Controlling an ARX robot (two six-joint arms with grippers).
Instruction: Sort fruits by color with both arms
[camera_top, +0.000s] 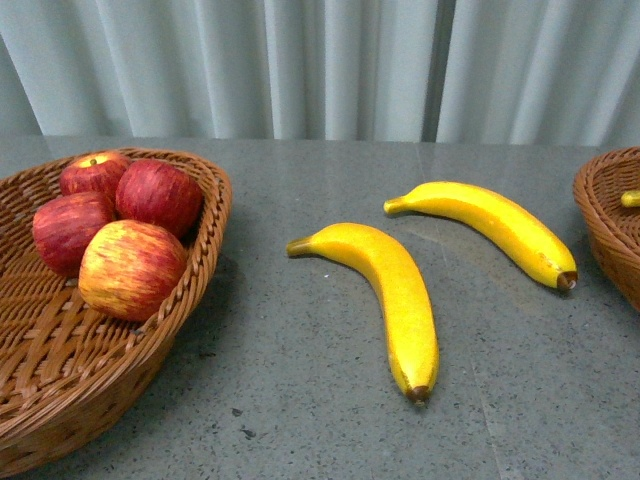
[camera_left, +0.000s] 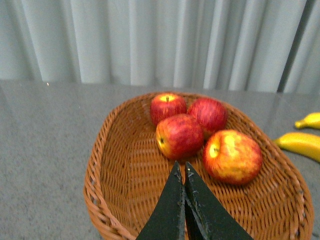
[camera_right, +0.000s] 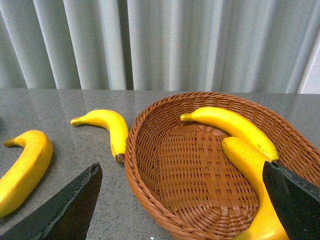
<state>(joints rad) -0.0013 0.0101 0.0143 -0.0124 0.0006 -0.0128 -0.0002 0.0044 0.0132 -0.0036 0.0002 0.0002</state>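
Left pincer (camera_left: 181, 167): pressed together with nothing between its tips; it hung over the near end of the left basket (camera_left: 102, 165).
Left basket: brown wicker, on the left side of the tabletop (camera_top: 300, 380); all four apples sat in it.
Apples: three red apples (camera_left: 180, 136) huddled together toward the far end; a streaked apple (camera_left: 232, 156), yellow and red, lay against them on the side facing the bananas.
Right pincer (camera_right: 181, 170): spread wide and empty, poised above the near rim of the right basket (camera_right: 132, 165).
Right basket: also brown wicker, on the right side of the tabletop; it held two bananas.
Basket bananas: a far one (camera_right: 235, 127) and a near one (camera_right: 252, 185) lay along one wall, touching each other.
Loose bananas: two on the bare tabletop between the baskets, apart from each other; the near banana (camera_top: 385, 290) pointed its brown tip toward the robot, and the far banana (camera_top: 490, 225) lay closer to the right basket.
Tabletop: grey and speckled.
Curtain (camera_top: 330, 60): pale and pleated, behind everything.
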